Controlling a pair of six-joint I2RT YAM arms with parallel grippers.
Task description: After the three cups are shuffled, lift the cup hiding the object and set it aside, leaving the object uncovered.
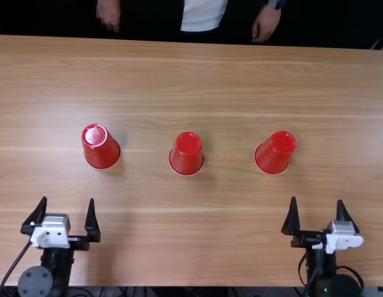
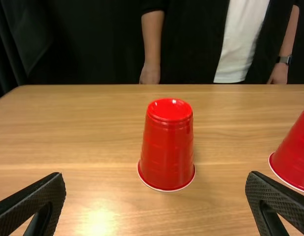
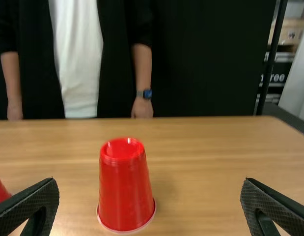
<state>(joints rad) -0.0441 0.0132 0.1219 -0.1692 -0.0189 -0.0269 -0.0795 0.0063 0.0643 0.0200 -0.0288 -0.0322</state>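
Black and spread wide, the left pincer [image 1: 67, 204] and right pincer [image 1: 316, 205] sit empty at the near edge of the light wooden surface [image 1: 191, 80], likely ready for a grasp. Farther out, three red plastic cups stand mouth-down in a row, well apart: left cup [image 1: 99, 147], middle cup [image 1: 187, 153], right cup [image 1: 275, 152]. Inverted, they conceal the object; which one covers it cannot be told.

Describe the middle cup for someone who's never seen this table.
On the light wooden table, three upside-down red cups stand in a row across the middle. Take the centre cup: the only one with a neighbour on each side, the left cup and right cup.
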